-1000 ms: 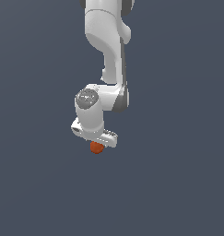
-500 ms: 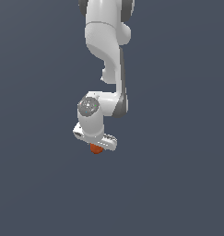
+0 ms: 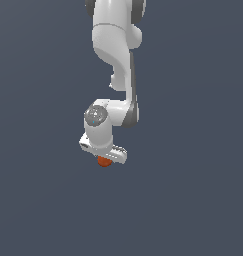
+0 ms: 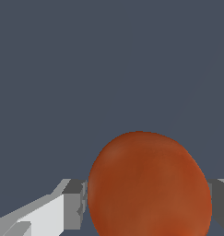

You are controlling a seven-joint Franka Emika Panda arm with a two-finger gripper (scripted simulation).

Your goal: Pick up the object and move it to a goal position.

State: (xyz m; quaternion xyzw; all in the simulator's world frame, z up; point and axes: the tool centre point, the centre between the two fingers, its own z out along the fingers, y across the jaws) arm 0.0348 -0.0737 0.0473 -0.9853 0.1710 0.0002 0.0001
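Note:
The orange-red ball [image 3: 104, 161] shows as a small spot just under my white gripper [image 3: 105, 159] in the exterior view, mostly hidden by the hand. In the wrist view the ball [image 4: 149, 185] fills the space between my two fingers [image 4: 74, 204], which press on it from both sides. The gripper is shut on the ball but has not lifted it yet.
Only a plain dark grey-blue background [image 3: 193, 190] surrounds the arm in both views. No goal marker shows.
The arm has moved slightly down. The gripper has now closed on the ball.

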